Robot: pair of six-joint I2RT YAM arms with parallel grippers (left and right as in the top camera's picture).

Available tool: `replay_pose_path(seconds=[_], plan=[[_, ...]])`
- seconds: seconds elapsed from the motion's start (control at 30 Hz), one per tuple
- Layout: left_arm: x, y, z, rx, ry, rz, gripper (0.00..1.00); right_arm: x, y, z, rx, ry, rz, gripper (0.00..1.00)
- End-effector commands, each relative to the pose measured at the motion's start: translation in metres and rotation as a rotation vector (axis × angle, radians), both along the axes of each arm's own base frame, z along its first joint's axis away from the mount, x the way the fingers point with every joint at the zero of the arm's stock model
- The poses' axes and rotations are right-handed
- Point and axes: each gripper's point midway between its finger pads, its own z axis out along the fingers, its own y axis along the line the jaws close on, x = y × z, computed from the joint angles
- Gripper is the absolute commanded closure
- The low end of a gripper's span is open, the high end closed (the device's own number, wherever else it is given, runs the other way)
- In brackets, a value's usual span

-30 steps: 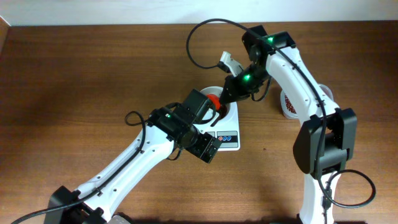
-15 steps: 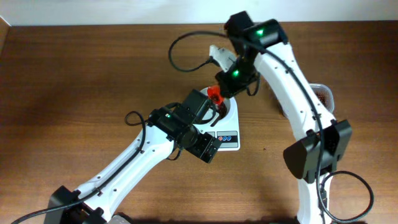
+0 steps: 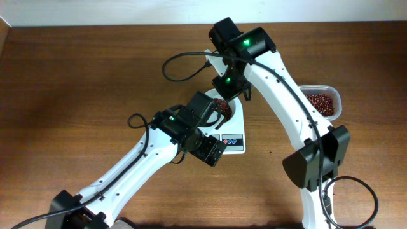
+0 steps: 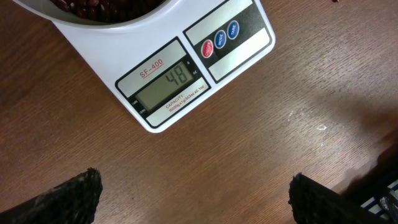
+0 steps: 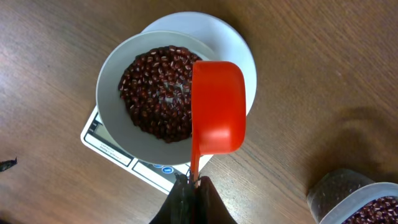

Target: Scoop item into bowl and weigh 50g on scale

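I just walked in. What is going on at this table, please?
The right gripper holds the orange-red scoop by its handle over the white bowl of beans, which sits on the scale. The display reads 48, just short of 50. The left gripper hangs open close to the scale, holding nothing.

You have a brown wooden table with visible grain under everything. In your right wrist view, an orange-red plastic scoop shows a plain red cup, its thin handle running straight down toward the bottom edge. A clear plastic container with rounded corners sits on the table's right side, well apart from the scoop.
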Motion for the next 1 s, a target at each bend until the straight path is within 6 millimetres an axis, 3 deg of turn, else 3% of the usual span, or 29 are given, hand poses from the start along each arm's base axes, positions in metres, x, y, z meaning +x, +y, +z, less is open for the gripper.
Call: replay_pose_path(seconds=[0.0,0.03,0.07,0.1,0.17,0.2,0.3,0.4,0.5,0.7,0.83,0.9,0.97], plan=[[0.0,0.001,0.001,0.001,-0.006,0.01,0.01,0.001,0.004,0.008,0.009,-0.026,-0.019,0.96],[0.0,0.001,0.001,0.001,-0.006,0.01,0.01,0.0,0.008,0.009,0.038,-0.013,-0.054,0.96],[0.0,0.001,0.001,0.001,-0.006,0.01,0.01,-0.005,0.013,0.008,0.042,-0.003,0.036,0.96],[0.0,0.001,0.001,0.001,-0.006,0.009,0.01,-0.003,0.007,0.008,0.021,-0.011,-0.047,0.96],[0.0,0.001,0.001,0.001,-0.006,0.01,0.01,-0.012,0.016,0.007,0.061,0.029,0.035,0.96],[0.0,0.001,0.001,0.001,-0.006,0.01,0.01,-0.011,0.012,0.007,0.065,0.043,-0.042,0.96],[0.0,0.001,0.001,0.001,-0.006,0.01,0.01,-0.012,0.004,-0.003,0.066,0.084,-0.106,0.96],[0.0,0.001,0.001,0.001,-0.006,0.01,0.01,-0.018,0.008,-0.018,0.079,0.131,-0.101,0.96],[0.0,0.001,0.001,0.001,-0.006,0.01,0.01,-0.009,0.0,-0.03,0.073,0.118,-0.123,0.96],[0.0,0.001,0.001,0.001,-0.006,0.01,0.01,0.006,-0.025,-0.031,0.076,0.113,-0.188,0.96],[0.0,0.001,0.001,0.001,-0.006,0.01,0.01,-0.002,-0.007,-0.028,0.168,0.162,-0.136,0.96],[0.0,0.001,0.001,0.001,-0.006,0.01,0.01,-0.015,0.007,-0.023,0.255,0.228,-0.089,0.96],[0.0,0.001,0.001,0.001,-0.006,0.01,0.01,-0.03,0.006,-0.022,0.253,0.291,-0.096,0.96]])
